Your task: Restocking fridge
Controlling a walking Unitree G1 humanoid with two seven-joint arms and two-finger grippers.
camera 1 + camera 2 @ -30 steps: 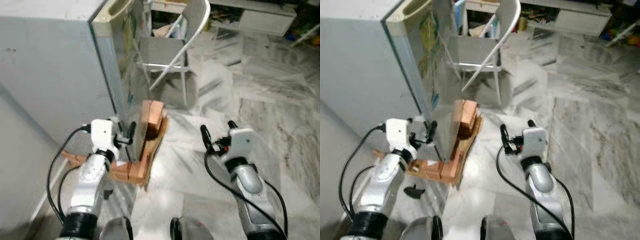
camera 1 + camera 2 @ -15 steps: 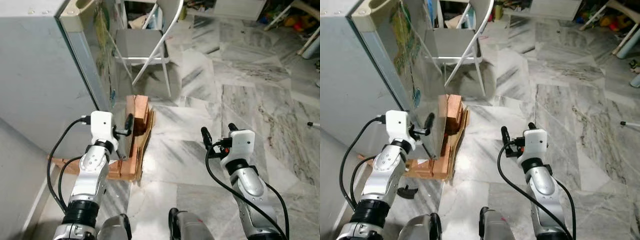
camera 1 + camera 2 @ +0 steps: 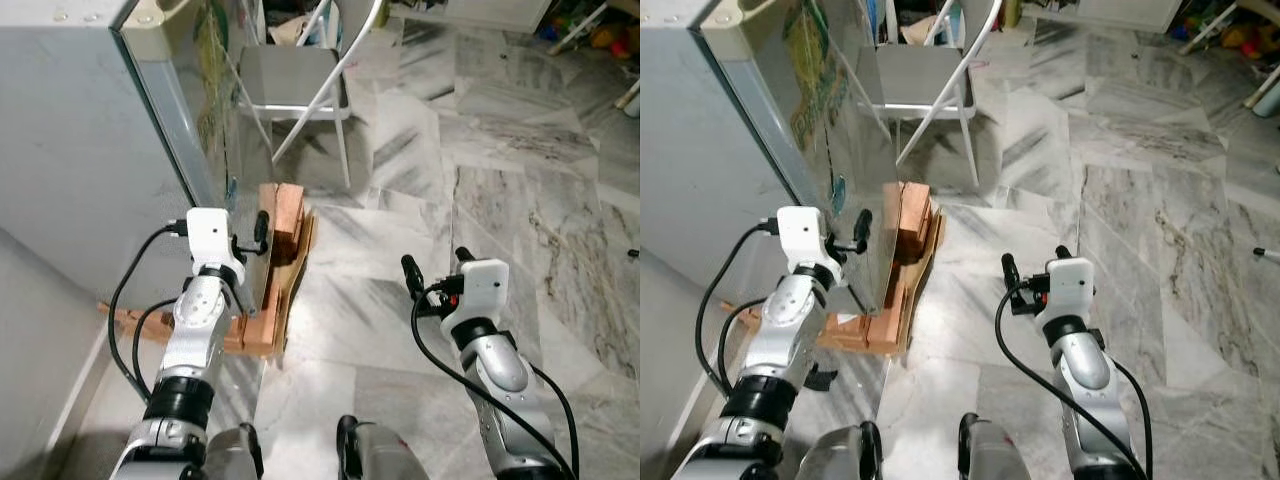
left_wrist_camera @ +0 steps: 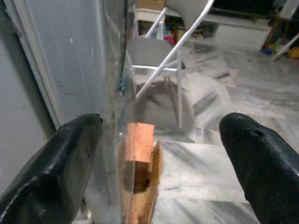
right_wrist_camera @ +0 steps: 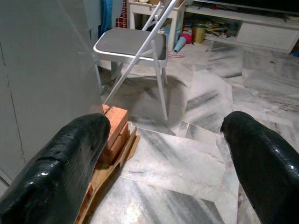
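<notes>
The grey fridge (image 3: 90, 150) stands at the left, and its shiny side panel (image 3: 825, 80) carries coloured stickers. My left gripper (image 3: 250, 240) is open at the fridge's vertical corner edge, low down. In the left wrist view that edge (image 4: 117, 93) runs between the two spread fingers, closer to one fingertip (image 4: 70, 144). I cannot tell whether it touches the fridge. My right gripper (image 3: 435, 265) is open and holds nothing, hanging over the marble floor to the fridge's right.
Orange wooden blocks (image 3: 285, 215) and flat boards (image 3: 265, 325) lie at the fridge's base. A grey folding chair (image 3: 295, 75) stands just behind them. Veined marble floor (image 3: 520, 200) stretches to the right. Low shelves with clutter (image 5: 261, 32) line the far wall.
The head view has shifted, so the fridge and chair sit differently in the picture. My left gripper stays at the fridge's corner edge. The right arm looks unmoved.
</notes>
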